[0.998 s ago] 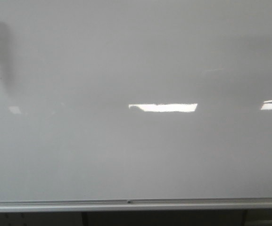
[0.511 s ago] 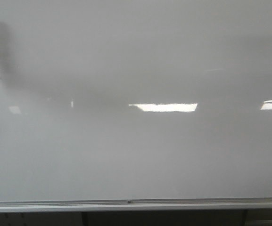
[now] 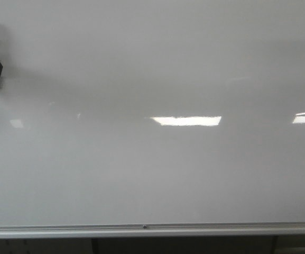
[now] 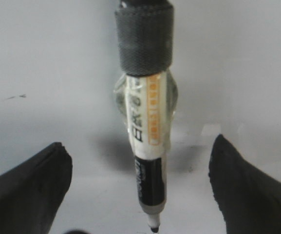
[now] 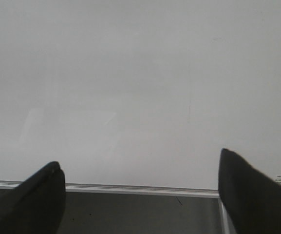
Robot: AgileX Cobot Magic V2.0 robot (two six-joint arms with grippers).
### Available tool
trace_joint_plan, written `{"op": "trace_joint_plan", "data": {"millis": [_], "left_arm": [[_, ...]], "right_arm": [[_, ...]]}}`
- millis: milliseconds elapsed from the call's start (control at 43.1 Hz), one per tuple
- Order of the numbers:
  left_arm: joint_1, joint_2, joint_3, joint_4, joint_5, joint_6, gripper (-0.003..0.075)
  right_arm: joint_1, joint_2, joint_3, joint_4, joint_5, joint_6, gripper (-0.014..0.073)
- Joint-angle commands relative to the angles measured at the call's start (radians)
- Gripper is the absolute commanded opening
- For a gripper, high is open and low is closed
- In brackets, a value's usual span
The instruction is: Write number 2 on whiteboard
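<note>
Near the whiteboard's [image 3: 152,169] left edge, the front view catches only a dark bit of the left gripper [image 4: 140,195]; its wrist view shows spread fingers flanking a mounted marker [image 4: 147,146]. The right gripper [image 5: 140,195] is spread apart too.

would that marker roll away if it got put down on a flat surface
Probably yes: the marker has a round, smooth barrel with no visible clip. It looks stiff and light for its size. The glossy label could be slippery, though the knurled grey sleeve near its upper end should give some grip.
</note>
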Motion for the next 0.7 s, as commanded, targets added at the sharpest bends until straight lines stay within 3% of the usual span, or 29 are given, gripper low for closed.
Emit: {"op": "trace_joint_plan", "data": {"millis": [0, 395, 557, 673], "left_arm": [[-0.012, -0.018, -0.044, -0.007, -0.055, -0.009, 0.0507], [-0.024, -0.008, -0.048, -0.003, -0.075, -0.009, 0.0147], [-0.024, -0.017, -0.048, 0.028, -0.041, -0.002, 0.0055], [-0.024, -0.055, -0.062, 0.093, 0.066, 0.002, 0.0005]], "right_arm": [[0.002, 0.001, -0.033, 0.0, -0.074, -0.007, 0.0655], [0.002, 0.001, -0.033, 0.0, -0.075, -0.008, 0.0655], [0.002, 0.001, -0.033, 0.0, -0.074, -0.008, 0.0655], [0.002, 0.001, -0.039, 0.001, -0.058, -0.008, 0.0655]]}}
